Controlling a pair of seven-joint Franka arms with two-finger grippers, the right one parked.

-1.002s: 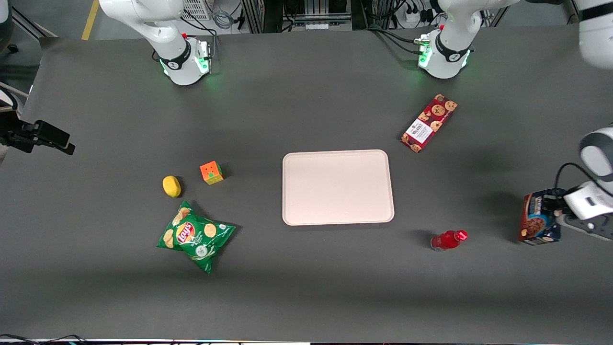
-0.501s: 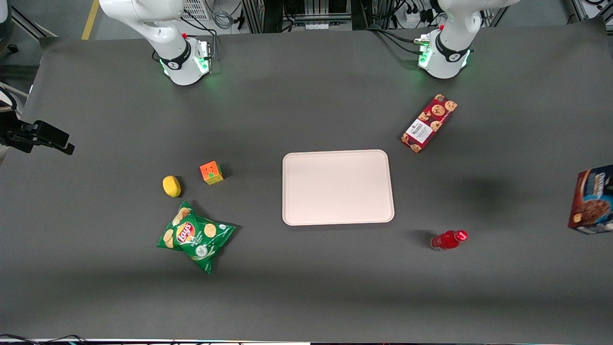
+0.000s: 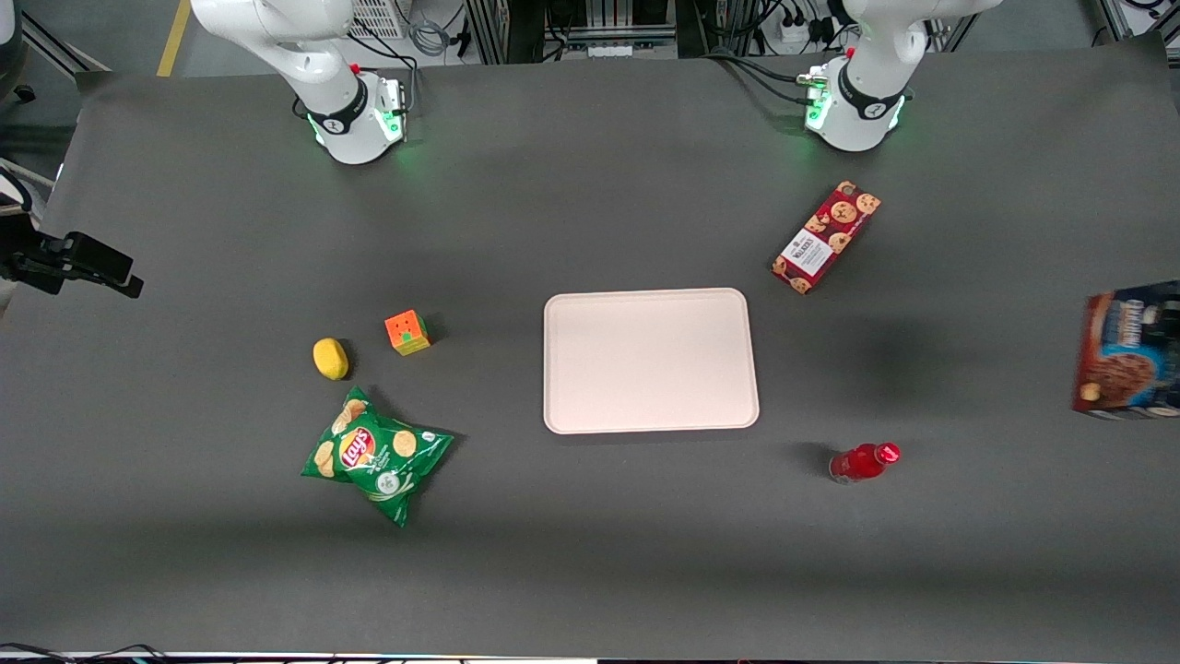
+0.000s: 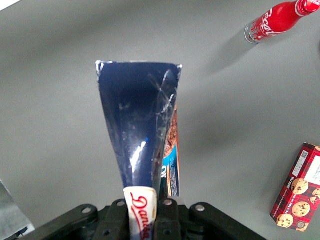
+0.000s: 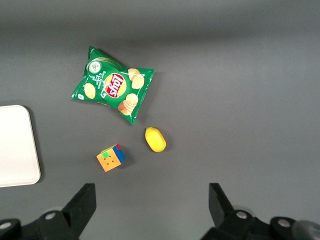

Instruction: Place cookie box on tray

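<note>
The cookie box (image 3: 1126,350), a dark navy carton with a chocolate cookie picture, hangs in the air above the working arm's end of the table, cut off by the front view's edge. In the left wrist view my gripper (image 4: 142,212) is shut on one end of the cookie box (image 4: 137,115), and the carton reaches away from the fingers over bare table. The gripper itself does not show in the front view. The pale cream-pink tray (image 3: 650,360) lies flat mid-table with nothing on it, well apart from the box; one end of the tray (image 5: 17,145) shows in the right wrist view.
A red cookie box (image 3: 826,236) lies between the tray and the working arm's base. A red bottle (image 3: 864,461) lies on its side near the tray's front corner. A chips bag (image 3: 376,454), a lemon (image 3: 330,358) and a colour cube (image 3: 407,332) sit toward the parked arm's end.
The cookie box has left the table in the gripper and risen, so it looks larger. Over the last half second it drifted a little toward the tray and away from the front camera.
</note>
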